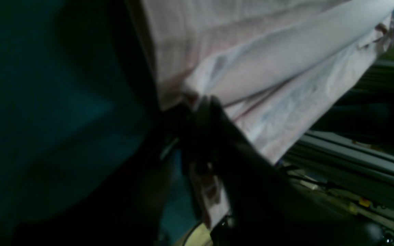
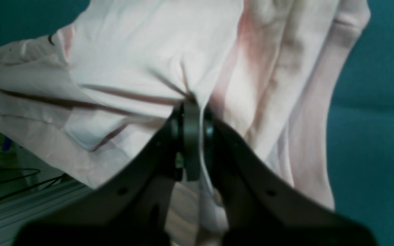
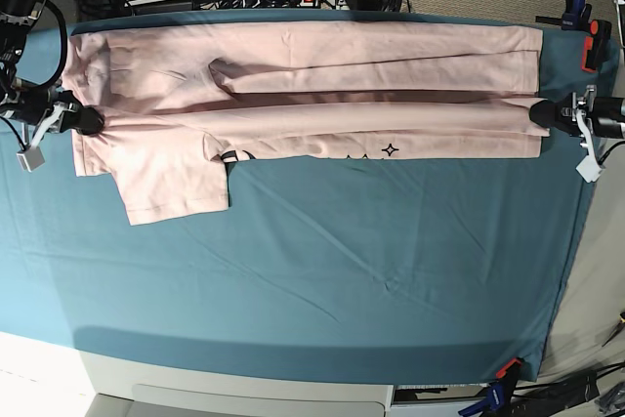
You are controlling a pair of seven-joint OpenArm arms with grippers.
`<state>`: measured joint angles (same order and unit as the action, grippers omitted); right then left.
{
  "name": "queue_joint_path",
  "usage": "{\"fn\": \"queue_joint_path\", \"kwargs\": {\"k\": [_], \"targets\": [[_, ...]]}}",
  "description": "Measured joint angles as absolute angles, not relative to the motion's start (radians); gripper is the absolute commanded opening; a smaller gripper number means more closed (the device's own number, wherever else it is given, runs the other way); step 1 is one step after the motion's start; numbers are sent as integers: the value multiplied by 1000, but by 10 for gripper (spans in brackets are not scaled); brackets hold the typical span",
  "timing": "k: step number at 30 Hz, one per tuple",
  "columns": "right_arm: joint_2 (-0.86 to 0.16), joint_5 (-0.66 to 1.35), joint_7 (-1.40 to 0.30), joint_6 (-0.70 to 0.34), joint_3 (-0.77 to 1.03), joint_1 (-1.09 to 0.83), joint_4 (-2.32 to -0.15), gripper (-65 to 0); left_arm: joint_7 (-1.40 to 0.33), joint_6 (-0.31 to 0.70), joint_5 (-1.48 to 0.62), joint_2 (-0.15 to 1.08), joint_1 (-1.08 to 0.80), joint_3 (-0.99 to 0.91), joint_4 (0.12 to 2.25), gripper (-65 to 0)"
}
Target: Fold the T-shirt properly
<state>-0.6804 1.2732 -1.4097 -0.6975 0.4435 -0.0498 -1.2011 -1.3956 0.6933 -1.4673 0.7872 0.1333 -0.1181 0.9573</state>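
Across the 12 o'clock strip of the desk [image 3: 293, 290], on the teal table cloth [image 3: 342, 261], the T-shirt [image 3: 293, 75] lies stretched lengthwise, part-folded, one sleeve [image 3: 176, 178] hanging out toward 7 o'clock. Right gripper [image 2: 193, 102] at 9 o'clock: jaws closed on a pinch of shirt fabric. Left gripper [image 1: 197, 104] at 3 o'clock is at the hem; its jaws are closed on the fabric. Risks, as a guess: if one end lets go while the other is under tension, the fold slides or springs open. The loose sleeve could bunch under the next fold. The cloth could get dragged along.
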Motion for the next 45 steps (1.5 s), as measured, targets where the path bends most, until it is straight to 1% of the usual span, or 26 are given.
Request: {"fn": "queue_joint_path", "kwargs": {"k": [1, 2, 3, 7, 8, 10, 11, 13, 15, 17, 19, 21, 24, 26, 31, 34, 37, 39, 42, 45], "targets": [[-679, 1270, -1409, -698, 443, -50, -1201, -454, -1396, 693, -1465, 788, 133, -118, 957, -466], [-680, 1266, -1413, -697, 443, -50, -1201, -390, -1396, 693, -1465, 789, 133, -118, 957, -432], [-681, 1262, -1413, -698, 443, -51, -1201, -363, -1396, 693, -1469, 790, 133, -118, 957, -419], [-682, 1267, -1410, -697, 453, -50, -1201, -362, -1397, 693, -1466, 811, 133, -118, 958, -418], [-681, 1278, -1412, -697, 460, -50, -1201, -362, -1397, 676, -1467, 822, 133, -118, 958, -418], [-681, 1340, -1415, -697, 495, -49, -1201, -362, -1399, 640, -1462, 853, 131, -118, 977, -418], [-681, 1377, -1414, -697, 518, -43, -1201, -362, -1399, 641, -1460, 867, 131, -118, 996, -418], [-677, 1386, -1416, -697, 564, -6, -1201, -362, -1399, 647, -1460, 885, 132, -118, 1045, -418], [-667, 1332, -1412, -698, 583, 53, -1201, -362, -1398, 648, -1462, 887, 133, -119, 1100, -418], [-644, 1211, -1410, -697, 580, 114, -1201, -362, -1399, 652, -1463, 886, 133, -118, 1158, -418], [-604, 1108, -1409, -697, 569, 160, -1200, -362, -1398, 665, -1462, 883, 133, -118, 1212, -418], [-560, 1053, -1384, -698, 548, 205, -1164, -362, -1399, 681, -1464, 881, 133, -118, 1264, -418], [-519, 1022, -1352, -698, 501, 284, -1055, -362, -1399, 682, -1465, 881, 133, -118, 1317, -418], [-502, 983, -1299, -696, 473, 334, -960, -362, -1399, 682, -1467, 881, 133, -118, 1325, -418], [-496, 863, -1210, -691, 448, 423, -760, -362, -1399, 682, -1464, 882, 131, -118, 1323, -418], [-499, 780, -1132, -690, 448, 447, -750, -362, -1399, 682, -1464, 881, 131, -118, 1323, -419], [-498, 648, -1035, -693, 448, 452, -752, -362, -1399, 682, -1464, 881, 131, -118, 1323, -419], [-498, 584, -1014, -689, 448, 449, -751, -362, -1399, 682, -1464, 881, 131, -118, 1323, -419], [-486, 577, -1021, -685, 450, 451, -752, -362, -1399, 682, -1464, 881, 131, -118, 1323, -419], [-450, 601, -1035, -686, 451, 457, -753, -362, -1399, 682, -1464, 881, 131, -118, 1323, -419]]}}
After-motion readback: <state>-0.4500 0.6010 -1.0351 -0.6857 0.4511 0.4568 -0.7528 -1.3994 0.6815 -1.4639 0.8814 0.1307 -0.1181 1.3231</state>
